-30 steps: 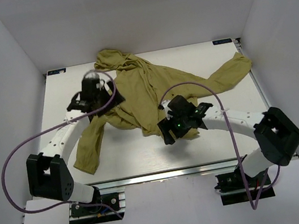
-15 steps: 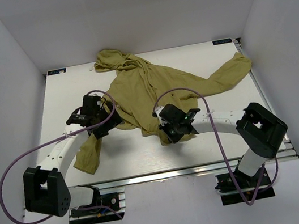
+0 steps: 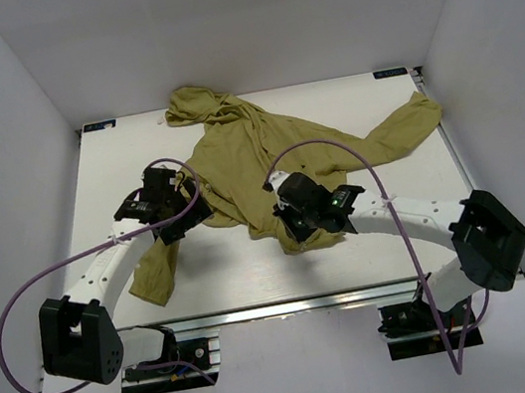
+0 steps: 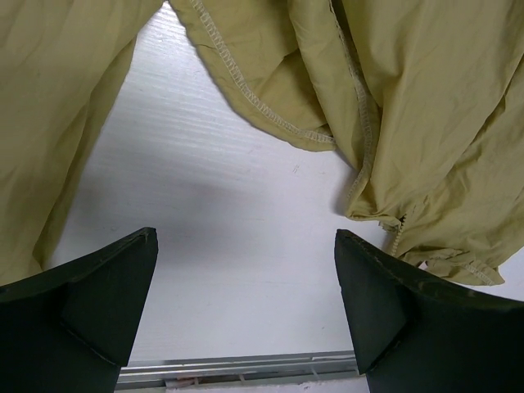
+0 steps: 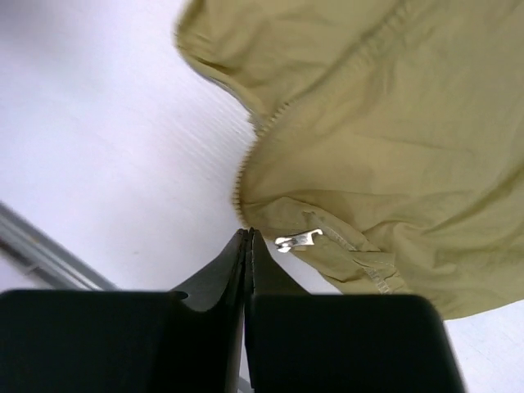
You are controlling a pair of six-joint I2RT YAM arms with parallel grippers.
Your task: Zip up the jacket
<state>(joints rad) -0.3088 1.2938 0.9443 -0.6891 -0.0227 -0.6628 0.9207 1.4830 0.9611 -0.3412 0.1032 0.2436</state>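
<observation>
The jacket (image 3: pixel 255 152) is lying rumpled mid-table (image 3: pixel 215 275), hood pointing to 12 o'clock, sleeves trailing toward 2 and 7. The right gripper (image 5: pixel 248 235) is sitting with fingers pressed together at the hem corner, the zipper pull (image 5: pixel 296 240) just beside it. The left gripper (image 4: pixel 246 241) is hanging spread wide over bare table

Rumpled olive-yellow hooded jacket (image 3: pixel 257 162) spread unzipped across the table, sleeves splayed, silver zipper pull (image 5: pixel 296 240) at its near hem.
</observation>
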